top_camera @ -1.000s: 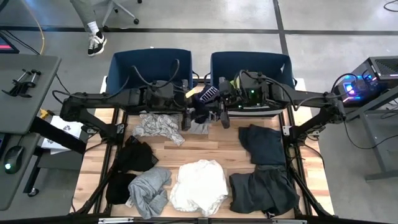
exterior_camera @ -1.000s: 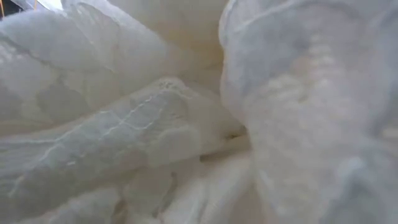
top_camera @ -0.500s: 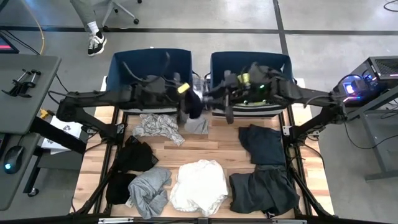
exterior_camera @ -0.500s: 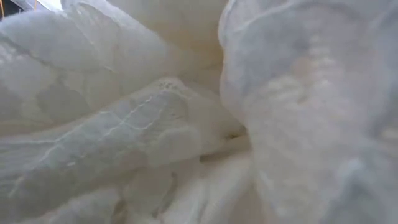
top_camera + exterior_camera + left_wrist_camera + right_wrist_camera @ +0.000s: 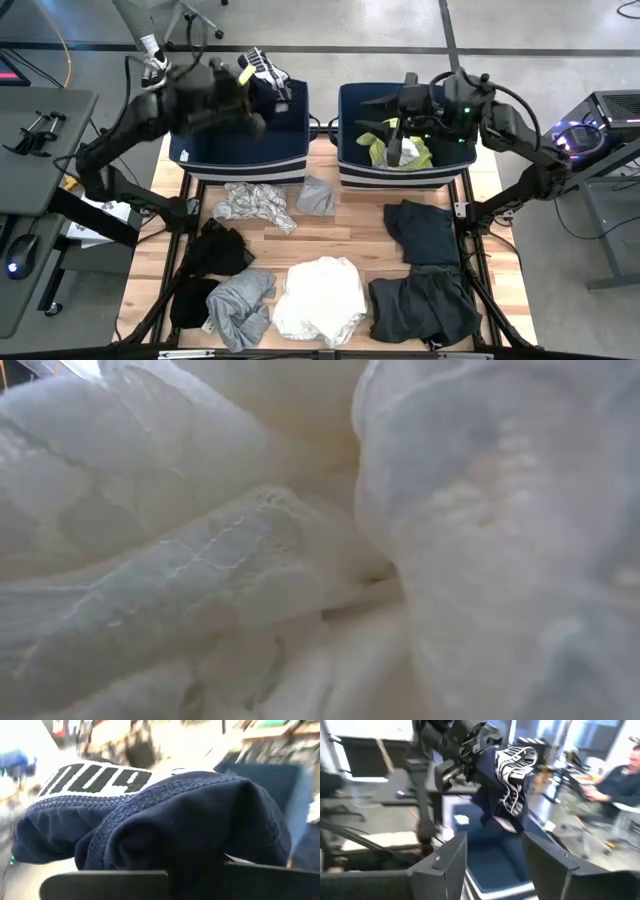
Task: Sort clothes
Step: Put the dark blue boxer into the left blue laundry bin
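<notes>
Because the left gripper (image 5: pixel 252 82) has its jaws pressed together on only one fold of the navy garment (image 5: pixel 165 820), the cloth could slip free before it is lowered into the left bin (image 5: pixel 240 150), or its hanging end could catch on the rim and drape outside. The garment bulges just ahead of those jaws, its white lettered band on the far side, and the bulk hangs below them. The right gripper (image 5: pixel 492 857) hovers with jaws spread and empty above the right bin (image 5: pixel 400 170), the neon yellow garment (image 5: pixel 385 150) lying directly beneath. A sweep by either arm might snag it. The other clothes lie on the table (image 5: pixel 330 235), well away from both jaws.
</notes>
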Robot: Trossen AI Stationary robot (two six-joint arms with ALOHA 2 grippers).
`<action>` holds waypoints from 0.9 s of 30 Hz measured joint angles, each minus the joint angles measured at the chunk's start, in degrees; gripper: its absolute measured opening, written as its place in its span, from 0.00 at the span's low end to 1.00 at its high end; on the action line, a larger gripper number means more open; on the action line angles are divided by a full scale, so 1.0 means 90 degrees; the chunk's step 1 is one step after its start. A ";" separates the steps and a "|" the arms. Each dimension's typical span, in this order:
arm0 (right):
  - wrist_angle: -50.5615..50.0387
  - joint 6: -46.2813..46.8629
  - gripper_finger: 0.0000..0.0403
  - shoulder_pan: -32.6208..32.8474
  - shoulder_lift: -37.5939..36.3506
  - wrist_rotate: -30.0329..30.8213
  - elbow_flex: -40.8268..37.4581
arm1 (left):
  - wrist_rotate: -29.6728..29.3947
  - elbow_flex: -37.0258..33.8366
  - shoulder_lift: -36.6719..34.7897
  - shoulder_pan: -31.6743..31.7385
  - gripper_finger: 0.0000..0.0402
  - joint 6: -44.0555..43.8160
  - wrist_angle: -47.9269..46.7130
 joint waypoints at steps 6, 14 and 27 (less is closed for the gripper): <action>-0.0550 0.0022 0.44 -0.0005 0.0077 0.0134 0.0000 | 0.2074 -0.0103 0.0580 0.2095 0.00 -0.0681 -0.2126; -0.1149 0.0609 0.44 -0.0005 0.0248 0.0128 0.0000 | 0.3476 -0.1518 0.2038 0.3288 0.00 -0.0609 -0.3632; -0.1980 0.1462 0.44 0.0239 0.0265 0.0110 0.0000 | 0.3007 -0.3299 0.3222 0.3441 0.13 -0.0247 -0.2529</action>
